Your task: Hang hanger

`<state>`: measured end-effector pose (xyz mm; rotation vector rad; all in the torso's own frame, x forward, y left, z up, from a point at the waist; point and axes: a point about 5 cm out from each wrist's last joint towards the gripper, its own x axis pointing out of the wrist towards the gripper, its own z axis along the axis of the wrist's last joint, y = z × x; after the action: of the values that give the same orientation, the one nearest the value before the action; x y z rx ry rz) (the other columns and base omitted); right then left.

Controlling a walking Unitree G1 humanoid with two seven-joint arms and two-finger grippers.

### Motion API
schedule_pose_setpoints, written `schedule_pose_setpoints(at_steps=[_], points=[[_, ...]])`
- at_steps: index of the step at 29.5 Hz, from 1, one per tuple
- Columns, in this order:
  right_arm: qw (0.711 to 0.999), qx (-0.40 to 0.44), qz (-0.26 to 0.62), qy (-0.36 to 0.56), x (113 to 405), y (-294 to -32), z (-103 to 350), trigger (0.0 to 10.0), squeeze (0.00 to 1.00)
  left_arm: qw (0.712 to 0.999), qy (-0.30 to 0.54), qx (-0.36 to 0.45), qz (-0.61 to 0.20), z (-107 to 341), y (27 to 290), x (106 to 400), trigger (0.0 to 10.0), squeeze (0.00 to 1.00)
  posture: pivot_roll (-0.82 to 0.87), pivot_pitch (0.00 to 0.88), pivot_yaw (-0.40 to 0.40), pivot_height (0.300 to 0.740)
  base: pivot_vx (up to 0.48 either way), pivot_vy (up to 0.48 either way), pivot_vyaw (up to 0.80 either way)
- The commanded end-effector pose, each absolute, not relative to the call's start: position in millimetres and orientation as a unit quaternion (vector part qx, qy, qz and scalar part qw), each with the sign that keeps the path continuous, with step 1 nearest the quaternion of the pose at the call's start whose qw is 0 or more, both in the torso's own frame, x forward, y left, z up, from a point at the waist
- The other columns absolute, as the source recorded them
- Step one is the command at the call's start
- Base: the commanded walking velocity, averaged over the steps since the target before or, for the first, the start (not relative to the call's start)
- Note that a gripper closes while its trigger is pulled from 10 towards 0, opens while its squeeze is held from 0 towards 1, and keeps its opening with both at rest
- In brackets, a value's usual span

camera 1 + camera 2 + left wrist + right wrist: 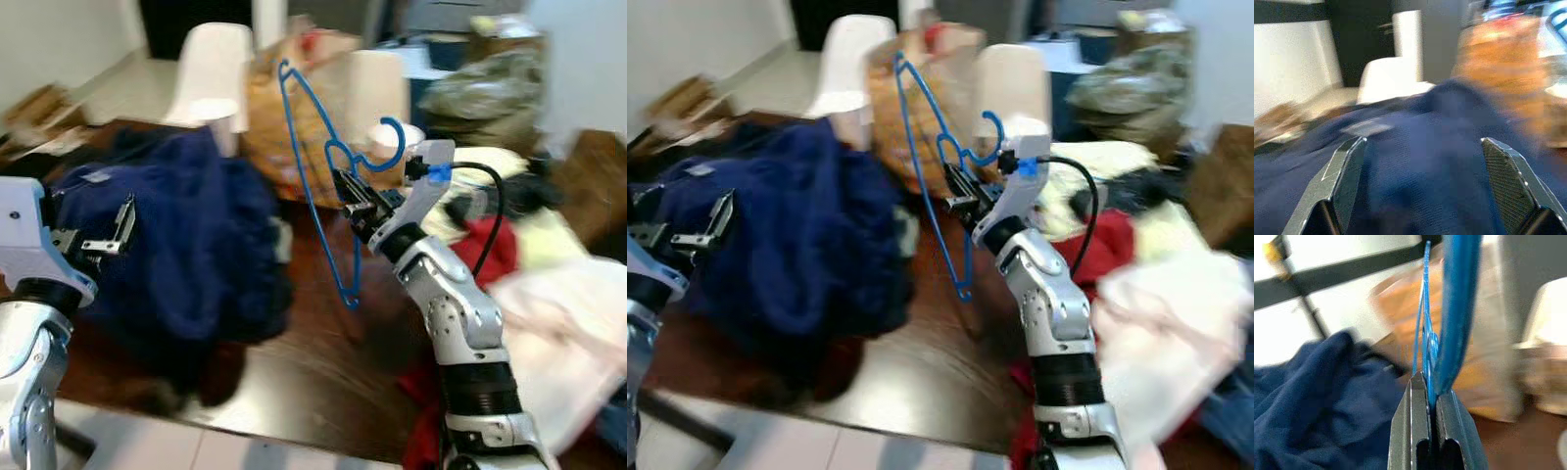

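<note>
A blue wire hanger (312, 176) is held up over the dark table, its hook (390, 147) curling toward the right arm. My right gripper (350, 199) is shut on the hanger's neck; in the right wrist view the fingers (1415, 426) clamp the blue wire (1457, 308). My left gripper (120, 230) stands open in front of a heap of navy blue clothing (181, 235). In the left wrist view its fingertips (1347, 171) are spread wide, with the navy cloth (1420, 166) beyond them.
The dark wooden table (313, 372) carries piles of red, yellow and white clothes (549, 294) on the right. Behind stand an orange-brown bag (294, 108) and white chairs (211, 78). The table's near edge meets a pale floor (147, 441).
</note>
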<state>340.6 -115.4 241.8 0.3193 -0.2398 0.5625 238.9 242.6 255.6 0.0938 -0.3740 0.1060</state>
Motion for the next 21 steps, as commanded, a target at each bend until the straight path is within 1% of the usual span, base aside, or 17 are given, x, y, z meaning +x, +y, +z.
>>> schedule_pose_setpoints(at_steps=[1,2,3,4,6,7,8,10,11,12,13,14,17,18,19,21], points=[[0.927,0.175,0.305,-0.133,336,-109,250,10.0,0.0,0.979,-0.186,0.05,0.073,255,251,233,10.0,0.0,0.01,0.109,-0.03,0.74,0.0,0.0,0.0],[0.927,0.175,0.305,-0.133,336,-109,250,10.0,0.0,0.979,-0.186,0.05,0.073,255,251,233,10.0,0.0,0.01,0.109,-0.03,0.74,0.0,0.0,0.0],[0.92,0.188,0.313,-0.14,335,-109,253,10.0,0.0,0.978,-0.187,0.051,0.078,256,252,232,10.0,0.0,0.01,0.109,-0.03,0.74,0.0,0.0,0.0],[0.907,0.22,0.327,-0.148,333,-109,258,10.0,0.0,0.977,-0.19,0.05,0.082,256,254,231,10.0,0.0,0.01,0.111,-0.031,0.74,0.0,0.0,0.0],[0.907,0.22,0.327,-0.148,333,-109,258,10.0,0.0,0.977,-0.19,0.05,0.082,256,254,231,10.0,0.0,0.01,0.111,-0.031,0.74,0.0,0.0,0.0],[0.895,0.247,0.338,-0.156,331,-110,263,10.0,0.0,0.977,-0.192,0.049,0.085,257,255,230,10.0,0.0,0.01,0.111,-0.03,0.74,0.0,0.0,0.0],[0.89,0.265,0.336,-0.158,332,-113,266,10.0,0.0,0.976,-0.192,0.048,0.089,256,256,229,10.0,0.0,0.01,0.113,-0.029,0.74,0.0,0.0,0.0],[0.905,0.251,0.307,-0.152,338,-119,266,10.0,0.0,0.976,-0.19,0.044,0.1,254,261,228,10.0,0.0,0.0,0.112,-0.028,0.74,0.0,0.0,0.0],[0.905,0.251,0.307,-0.152,338,-119,266,10.0,0.0,0.976,-0.19,0.044,0.1,254,261,228,10.0,0.0,0.0,0.112,-0.028,0.74,0.0,0.0,0.0],[0.924,0.222,0.28,-0.136,343,-122,261,10.0,0.0,0.975,-0.185,0.038,0.116,252,268,226,10.0,0.0,0.0,0.115,-0.026,0.74,0.0,0.0,0.0],[0.924,0.222,0.28,-0.136,343,-122,261,10.0,0.0,0.975,-0.185,0.038,0.116,252,268,226,10.0,0.0,0.0,0.115,-0.026,0.74,0.0,0.0,0.0],[0.933,0.205,0.269,-0.125,345,-123,257,10.0,0.0,0.973,-0.18,0.044,0.137,249,276,224,10.0,0.0,0.01,0.116,-0.026,0.74,0.0,0.0,0.0],[0.938,0.194,0.262,-0.117,346,-123,255,10.0,0.0,0.971,-0.176,0.049,0.153,247,281,222,10.0,0.0,0.0,0.116,-0.026,0.74,0.0,0.0,0.0],[0.94,0.19,0.259,-0.115,346,-124,253,10.0,0.0,0.968,-0.165,0.054,0.182,243,292,219,10.0,0.0,0.0,0.117,-0.026,0.74,0.0,0.0,0.0],[0.94,0.19,0.259,-0.115,346,-124,253,10.0,0.0,0.968,-0.165,0.054,0.182,243,292,219,10.0,0.0,0.0,0.117,-0.026,0.74,0.0,0.0,0.0],[0.941,0.189,0.256,-0.116,346,-125,252,10.0,0.0,0.962,-0.151,0.066,0.218,239,307,214,10.0,0.0,0.0,0.12,-0.026,0.74,0.0,0.0,0.0]])
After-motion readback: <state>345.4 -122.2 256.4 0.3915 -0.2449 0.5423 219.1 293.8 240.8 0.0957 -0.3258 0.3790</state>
